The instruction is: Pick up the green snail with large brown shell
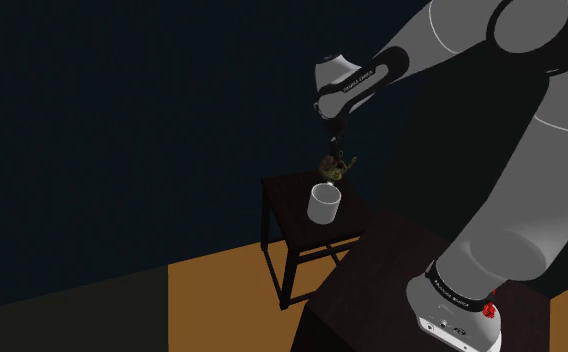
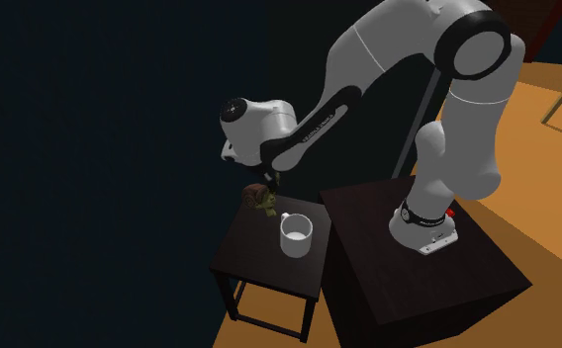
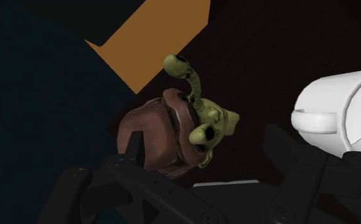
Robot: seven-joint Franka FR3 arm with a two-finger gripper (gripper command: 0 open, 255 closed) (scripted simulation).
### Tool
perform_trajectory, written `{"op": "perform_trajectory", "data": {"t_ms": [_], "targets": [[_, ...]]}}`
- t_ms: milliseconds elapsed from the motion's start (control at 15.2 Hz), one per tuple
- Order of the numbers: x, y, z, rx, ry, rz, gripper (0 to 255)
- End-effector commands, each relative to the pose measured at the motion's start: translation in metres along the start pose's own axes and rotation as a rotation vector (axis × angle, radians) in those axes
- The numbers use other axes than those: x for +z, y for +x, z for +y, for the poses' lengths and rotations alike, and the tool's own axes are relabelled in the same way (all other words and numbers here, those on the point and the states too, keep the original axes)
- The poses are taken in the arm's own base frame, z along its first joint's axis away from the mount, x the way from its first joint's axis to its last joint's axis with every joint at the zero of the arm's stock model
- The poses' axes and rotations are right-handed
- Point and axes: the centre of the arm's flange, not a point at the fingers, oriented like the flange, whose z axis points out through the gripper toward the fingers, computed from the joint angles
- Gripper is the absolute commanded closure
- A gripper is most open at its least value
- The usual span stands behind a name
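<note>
Black two-finger gripper (image 3: 204, 140), fingers wide apart, gripping nothing. Hangs over the far corner of a small dark square table (image 1: 284, 200). Reaches down around a green snail with a big brown shell (image 3: 170, 130): one finger against the shell, the other apart from the green head. Snail right by the table's edge, with orange floor (image 3: 160, 32) past it. White round mug (image 3: 338, 114) near the snail, not touching. Open room on the table's front half. Tiny writing on the white arm (image 1: 532, 180), too small to read.
</note>
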Motion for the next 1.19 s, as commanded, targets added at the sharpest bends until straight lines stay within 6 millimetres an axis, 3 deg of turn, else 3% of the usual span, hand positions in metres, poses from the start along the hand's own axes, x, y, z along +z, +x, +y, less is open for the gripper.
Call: {"op": "perform_trajectory", "data": {"t_ms": [0,198,396,462,1122], "targets": [[0.012,0.003,0.000,-0.002,-0.001,0.000,0],[0.027,0.008,-0.002,-0.002,-0.001,0.000,0],[0.030,0.009,-0.003,-0.002,-0.001,0.000,0],[0.030,0.009,-0.002,-0.002,-0.001,0.000,255],[0.025,0.007,-0.002,-0.002,-0.001,0.000,255]]}}
